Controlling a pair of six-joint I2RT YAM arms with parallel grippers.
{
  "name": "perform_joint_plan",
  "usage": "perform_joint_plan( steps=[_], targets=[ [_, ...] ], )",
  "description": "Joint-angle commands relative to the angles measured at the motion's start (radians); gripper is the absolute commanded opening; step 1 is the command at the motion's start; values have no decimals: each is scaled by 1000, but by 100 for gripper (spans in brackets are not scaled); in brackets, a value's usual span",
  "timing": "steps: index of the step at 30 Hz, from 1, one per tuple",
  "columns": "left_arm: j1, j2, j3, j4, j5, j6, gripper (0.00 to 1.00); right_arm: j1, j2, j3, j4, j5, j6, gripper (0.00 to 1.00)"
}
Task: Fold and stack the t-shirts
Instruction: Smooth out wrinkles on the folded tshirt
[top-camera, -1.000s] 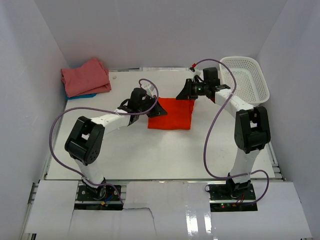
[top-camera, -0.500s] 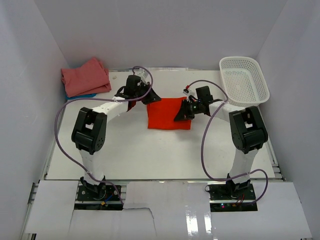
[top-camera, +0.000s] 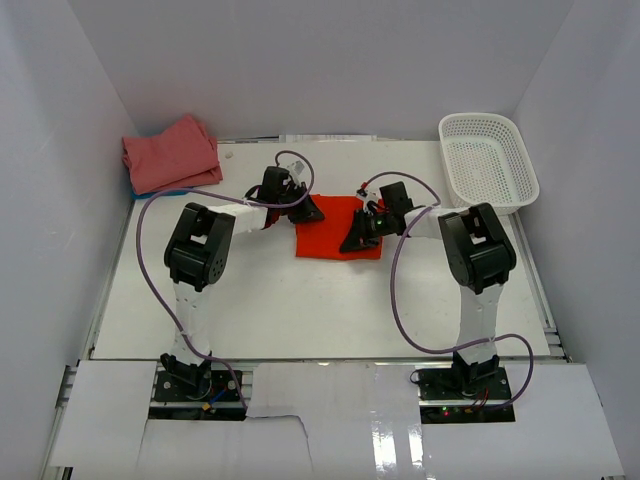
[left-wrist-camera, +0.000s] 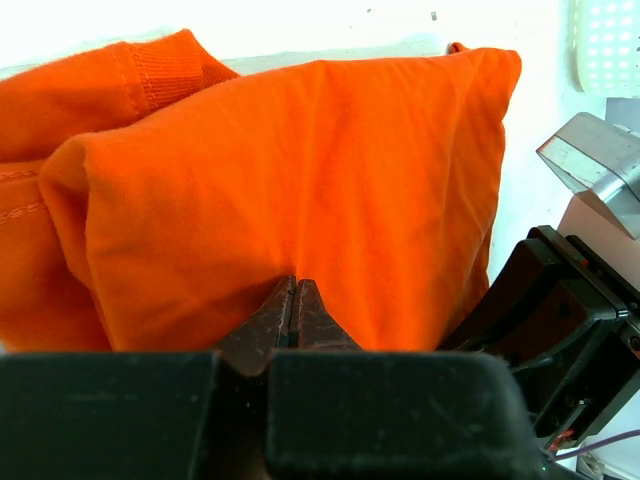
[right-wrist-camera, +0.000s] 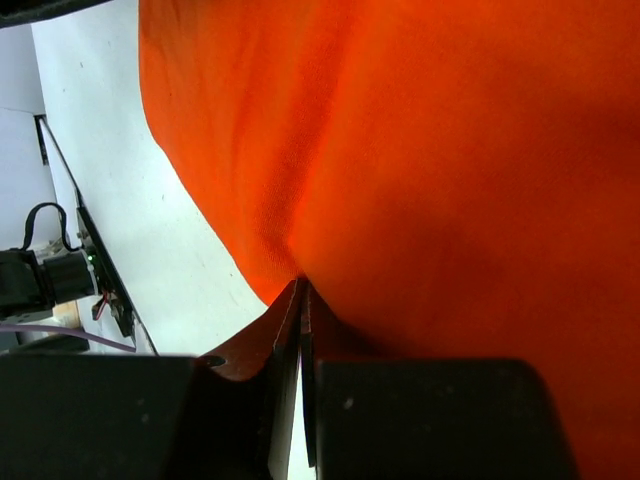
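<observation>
Orange-red t-shirt (top-camera: 325, 236) under closed L & R jaws

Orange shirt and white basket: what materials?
Orange shirt: soft matte knit cloth, likely cotton; fine weave, stitched hem, wrinkles show.
Basket: white moulded plastic by its look, faintly glossy; regular mesh holes.

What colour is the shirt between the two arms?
The shirt is bright orange-red, clearest in the left wrist view.
</observation>
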Motion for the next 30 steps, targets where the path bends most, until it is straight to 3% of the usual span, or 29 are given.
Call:
perform_joint_plan(
  steps=[1, 18, 22, 30],
  targets=[
    [4, -16, 11, 24, -12, 25, 0, 0, 35, -7, 35, 22, -15, 8],
    [16, 26, 10, -27, -48, 61, 0, -74, -25, -280, 213, 6, 71, 14],
    [16, 39, 12, -38, -51, 61, 0, -74, -31, -282, 223, -4, 68, 16],
    [23, -30, 21, -51, -67, 53, 0, -74, -131, -141, 22, 26, 17, 21]
  ],
)
